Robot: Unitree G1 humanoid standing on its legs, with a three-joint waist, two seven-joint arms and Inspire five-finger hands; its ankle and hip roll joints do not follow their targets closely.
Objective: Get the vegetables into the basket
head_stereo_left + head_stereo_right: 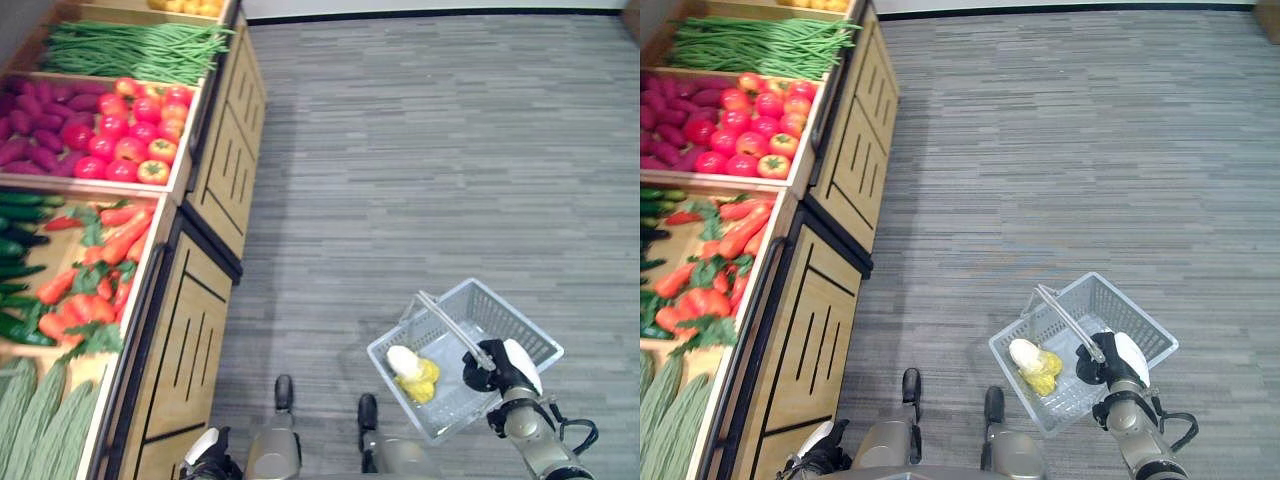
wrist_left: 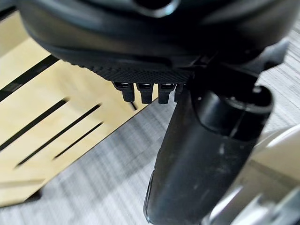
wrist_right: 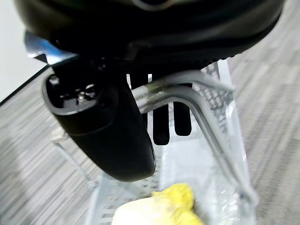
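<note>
1. Down in the left eye view, one grey basket (image 1: 520, 335) hangs above the carpet floor (image 1: 430, 150), held by the right hand (image 1: 490, 365) at its handle (image 1: 445, 320). One pale vegetable with yellow leaves (image 1: 410, 372) lies inside it. The wooden stand (image 1: 215, 190) along the left holds five bins that can be made out: yellow produce, green beans (image 1: 140, 45), tomatoes (image 1: 135, 125) beside purple tubers (image 1: 30, 125), carrots (image 1: 95, 275) beside cucumbers (image 1: 15, 270), and ridged green gourds (image 1: 40, 415), too many to count.
2. Across in the right eye view, the left hand (image 1: 825, 445) sits low beside the stand's front.
3. From the left wrist view, that hand's fingers (image 2: 140, 91) are open, holding nothing, near the slatted wooden panel (image 2: 51, 126).
4. From the right wrist view, the right hand's fingers (image 3: 161, 124) curl round the two metal handle bars, with the yellow-leaved vegetable below.
</note>
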